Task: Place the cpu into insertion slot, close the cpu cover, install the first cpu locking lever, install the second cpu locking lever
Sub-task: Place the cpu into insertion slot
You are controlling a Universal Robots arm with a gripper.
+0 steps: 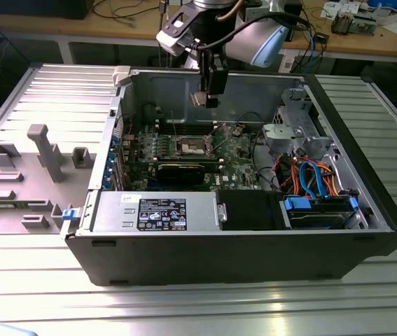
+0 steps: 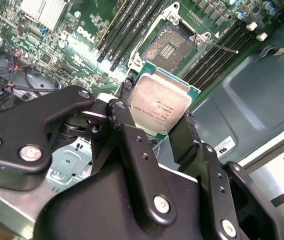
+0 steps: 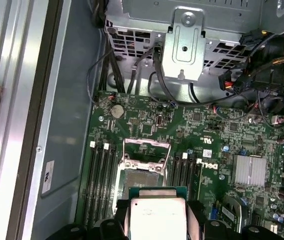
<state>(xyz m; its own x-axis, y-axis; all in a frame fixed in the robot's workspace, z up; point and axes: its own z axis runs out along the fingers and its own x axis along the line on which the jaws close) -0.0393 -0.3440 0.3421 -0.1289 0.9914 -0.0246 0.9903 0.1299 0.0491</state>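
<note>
So far, as we judge it, none of the four steps is finished: the gripper [image 1: 207,96] hangs over the open computer case [image 1: 254,255], and its two black fingers [image 2: 126,135] are clamped on opposite edges of the cpu [image 2: 159,102], holding it in the air with the silver-grey lid towards the wrist cameras, clear of the green board [image 3: 207,125] below. We see the insertion slot [image 2: 168,46] bare, its dark centre uncovered, between the two banks of long memory slots [image 2: 126,25]. In the first wrist view the cpu sits just short of the slot rather than squarely over it. The cpu cover [image 3: 146,161] stands raised off the slot on its hinge, a thin silvery frame with the board showing through its cut-out, so closing it is left to do. A thin wire locking lever [image 2: 224,48] reaches out free beside the slot, and we take it that neither lever is latched. That leaves seating, covering and both lockings to come. As for writing, the cpu lid carries several lines of small grey print, and the board bears a white logo and many tiny white markings. A black-and-white label [image 1: 162,212] lies on the grey power supply [image 1: 152,210], and a white sticker [image 3: 47,176] sits on the case wall; we read none of it out
</note>
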